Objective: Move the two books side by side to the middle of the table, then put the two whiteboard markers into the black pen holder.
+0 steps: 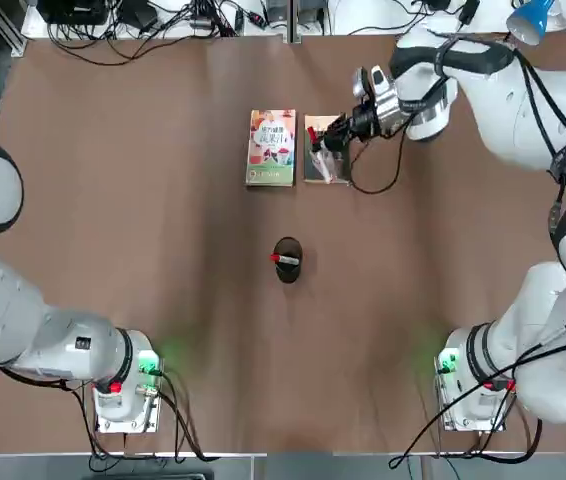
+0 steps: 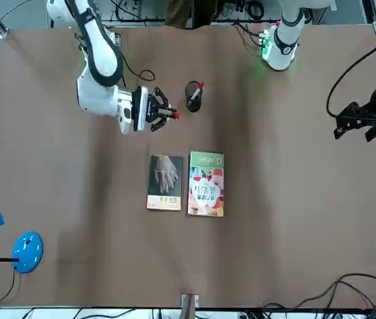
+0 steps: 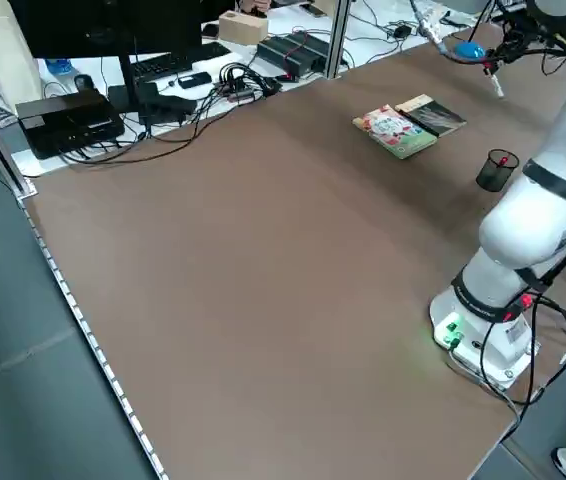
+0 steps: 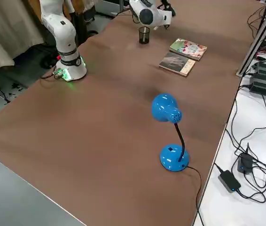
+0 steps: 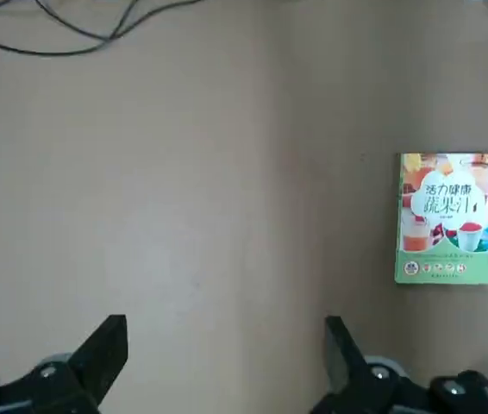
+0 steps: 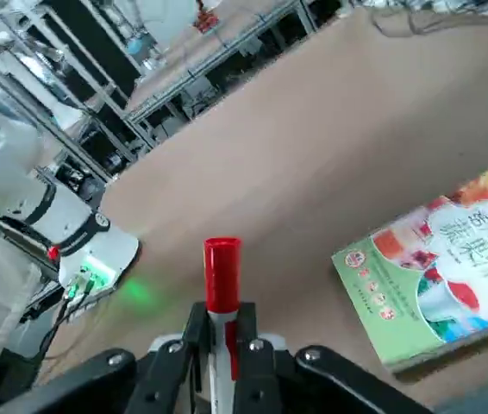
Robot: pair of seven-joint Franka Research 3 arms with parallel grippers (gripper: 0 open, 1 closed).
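The two books lie side by side in the middle of the table: the pale one and the dark one with a hand image. My right gripper hovers over the dark book's edge, shut on a whiteboard marker whose red cap sticks out past the fingers. In the front view this gripper hangs just beside the black pen holder. Another red-capped marker stands in the holder. My left gripper is open and empty, high over the table's left side.
A blue desk lamp stands at the far right corner of the table, its round base near the edge. Cables and black boxes lie beyond the table's far edge. Both arm bases sit at the near edge.
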